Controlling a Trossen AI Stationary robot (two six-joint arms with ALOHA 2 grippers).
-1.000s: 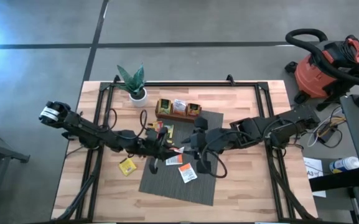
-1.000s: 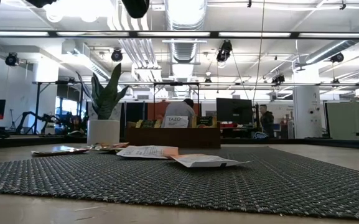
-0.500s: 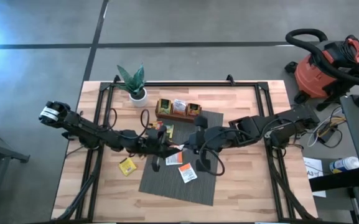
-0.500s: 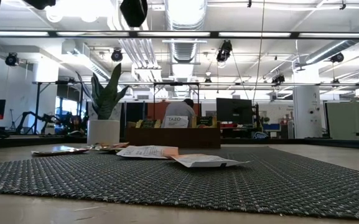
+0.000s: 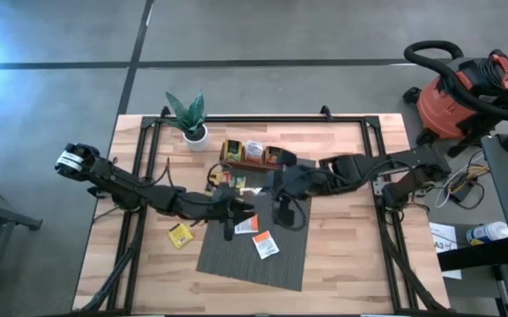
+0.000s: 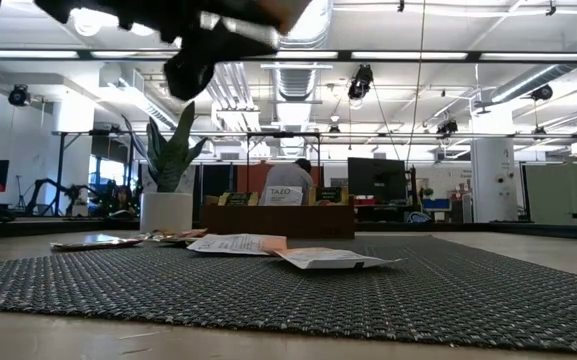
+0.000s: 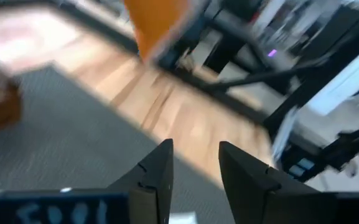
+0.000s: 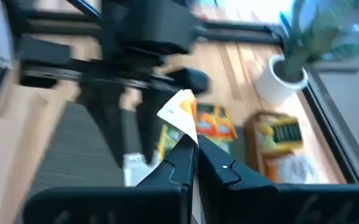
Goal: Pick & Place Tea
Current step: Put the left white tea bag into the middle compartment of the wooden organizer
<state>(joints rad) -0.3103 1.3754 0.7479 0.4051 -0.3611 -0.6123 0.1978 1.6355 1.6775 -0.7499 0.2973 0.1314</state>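
Left wrist view: left gripper [image 7: 195, 149] hangs over the grey mat [image 5: 236, 255], fingers apart with nothing between them.
Yellow sachet: one [image 5: 180, 234], on bare wood off the mat's edge, on the outer side of the left gripper.
Loose sachets on the mat: two white-and-orange ones, one [image 5: 246, 225] just beside the left gripper and one [image 5: 265, 245] nearer the table's front edge.
Cluster: green and yellow sachets [image 5: 232, 186] between the grippers and the wooden tray [image 5: 252, 153]. The arms partly cover them, so I cannot count them.
Tray: one, just beyond the right gripper's tips, with sachets already standing in it.
Right wrist view: right gripper [image 8: 191, 142] is clamped on one white-and-orange sachet [image 8: 180, 112], pinched by a corner and lifted clear of the mat.
Risk, grip: that hold looks thin, so a quick swing could let the sachet twist or slip out.
Risk, crowding: both arms meet over the same patch, and the left arm sits straight ahead of the right gripper, so they could bump.
Risk, placing: a limp sachet may catch the tray's rim and fall outside.
Others: one potted plant [image 5: 189, 119].
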